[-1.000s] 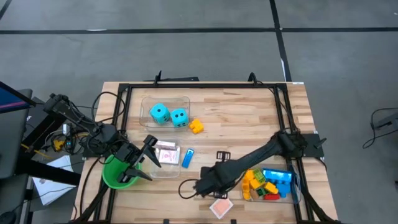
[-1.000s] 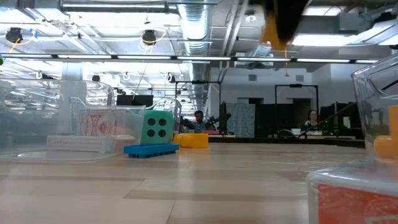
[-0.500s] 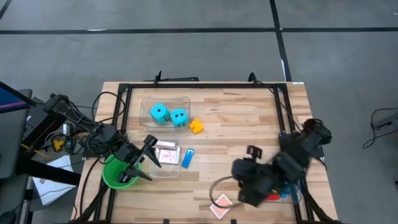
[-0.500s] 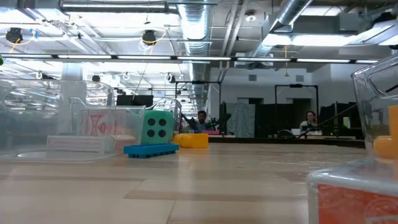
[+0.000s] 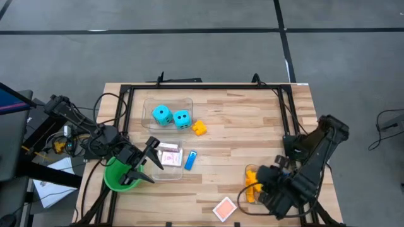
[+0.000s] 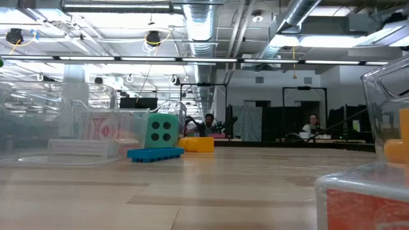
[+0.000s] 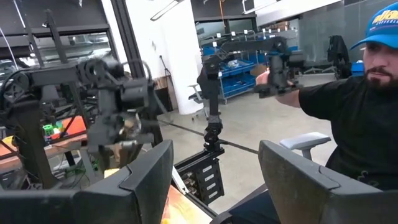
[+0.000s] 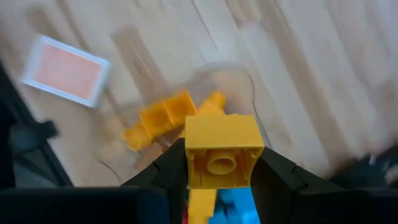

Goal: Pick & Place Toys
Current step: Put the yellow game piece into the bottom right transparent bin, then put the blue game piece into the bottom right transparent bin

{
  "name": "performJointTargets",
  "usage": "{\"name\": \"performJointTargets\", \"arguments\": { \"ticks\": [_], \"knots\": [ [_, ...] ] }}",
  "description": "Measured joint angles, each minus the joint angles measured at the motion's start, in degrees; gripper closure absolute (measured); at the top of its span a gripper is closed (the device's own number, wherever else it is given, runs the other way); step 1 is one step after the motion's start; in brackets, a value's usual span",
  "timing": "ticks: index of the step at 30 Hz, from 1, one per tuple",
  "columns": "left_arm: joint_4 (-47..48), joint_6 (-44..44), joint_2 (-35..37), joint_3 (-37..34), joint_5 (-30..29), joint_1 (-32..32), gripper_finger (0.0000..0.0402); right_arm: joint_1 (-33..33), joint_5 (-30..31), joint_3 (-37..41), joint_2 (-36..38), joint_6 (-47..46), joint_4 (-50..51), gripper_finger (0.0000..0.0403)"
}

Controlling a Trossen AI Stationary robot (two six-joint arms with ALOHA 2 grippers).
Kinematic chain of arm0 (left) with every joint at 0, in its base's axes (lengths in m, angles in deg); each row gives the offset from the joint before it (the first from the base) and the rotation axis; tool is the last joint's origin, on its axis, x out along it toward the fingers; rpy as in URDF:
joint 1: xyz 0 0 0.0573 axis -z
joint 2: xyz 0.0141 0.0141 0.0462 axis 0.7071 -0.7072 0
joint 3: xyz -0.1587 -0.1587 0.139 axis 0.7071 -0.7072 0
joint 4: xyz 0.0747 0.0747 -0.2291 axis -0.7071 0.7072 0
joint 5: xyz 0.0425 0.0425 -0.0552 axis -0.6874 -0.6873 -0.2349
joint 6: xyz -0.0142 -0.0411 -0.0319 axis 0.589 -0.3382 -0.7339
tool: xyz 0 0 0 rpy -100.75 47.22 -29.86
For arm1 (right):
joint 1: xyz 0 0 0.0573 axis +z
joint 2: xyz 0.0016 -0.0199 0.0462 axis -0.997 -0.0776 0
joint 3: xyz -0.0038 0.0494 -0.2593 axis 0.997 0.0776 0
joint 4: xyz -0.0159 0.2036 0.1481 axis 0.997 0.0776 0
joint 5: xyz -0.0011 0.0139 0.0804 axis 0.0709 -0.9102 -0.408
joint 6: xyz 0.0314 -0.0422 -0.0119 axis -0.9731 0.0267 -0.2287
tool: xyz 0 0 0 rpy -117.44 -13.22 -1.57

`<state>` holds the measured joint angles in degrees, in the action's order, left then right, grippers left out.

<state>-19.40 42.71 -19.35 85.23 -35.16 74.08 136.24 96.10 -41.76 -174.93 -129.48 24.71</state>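
Right gripper (image 8: pixel 219 163) holds a yellow brick (image 8: pixel 222 150) over the brick bin (image 5: pixel 250 169), lower right; left gripper (image 5: pixel 153 157) half open, empty, by the green cup (image 5: pixel 115 177); blue brick (image 5: pixel 190 160), another yellow brick (image 5: pixel 199 128), card (image 5: pixel 225 209) still loose

My right arm (image 5: pixel 309 165) swings back from mid-table to the brick bin (image 5: pixel 249 189), uncovering the card (image 5: pixel 225 208), its gripper (image 8: pixel 221 163) clamping a yellow brick (image 8: pixel 222 149).
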Motion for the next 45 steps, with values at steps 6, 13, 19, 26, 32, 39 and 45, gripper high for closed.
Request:
{"name": "performJointTargets", "arguments": {
  "ticks": [6, 13, 19, 26, 32, 39, 45],
  "knots": [
    [-0.1, 0.0, 0.0, 0.0, 0.0, 0.0, 0.0170, 5.0, -2.9, 17.4, 9.0, -12.1, -12.2, 0.0265],
    [-0.1, 0.0, 0.0, 0.0, 0.0, 0.0, 0.0170, 12.3, -4.5, 32.2, 15.1, -28.8, -22.4, 0.0268],
    [-0.1, 0.0, 0.0, 0.0, 0.0, 0.0, 0.0170, 17.4, -5.6, 35.5, 15.4, -37.9, -24.0, 0.0266],
    [-0.1, 0.0, 0.0, 0.0, 0.0, 0.0, 0.0170, 21.0, -8.8, 36.3, 14.0, -44.4, -24.0, 0.0266],
    [-0.1, 0.0, 0.0, 0.0, 0.0, 0.0, 0.0170, 21.7, -8.8, 36.3, 14.0, -45.8, -23.9, 0.0266],
    [-0.1, 0.0, 0.0, 0.0, 0.0, 0.0, 0.0170, 21.7, -8.7, 36.3, 14.0, -45.8, -23.5, 0.0242],
    [-0.1, 0.0, 0.0, 0.0, 0.0, 0.0, 0.0170, 21.6, -8.7, 36.3, 14.0, -45.8, -23.5, 0.0214]
  ]
}}
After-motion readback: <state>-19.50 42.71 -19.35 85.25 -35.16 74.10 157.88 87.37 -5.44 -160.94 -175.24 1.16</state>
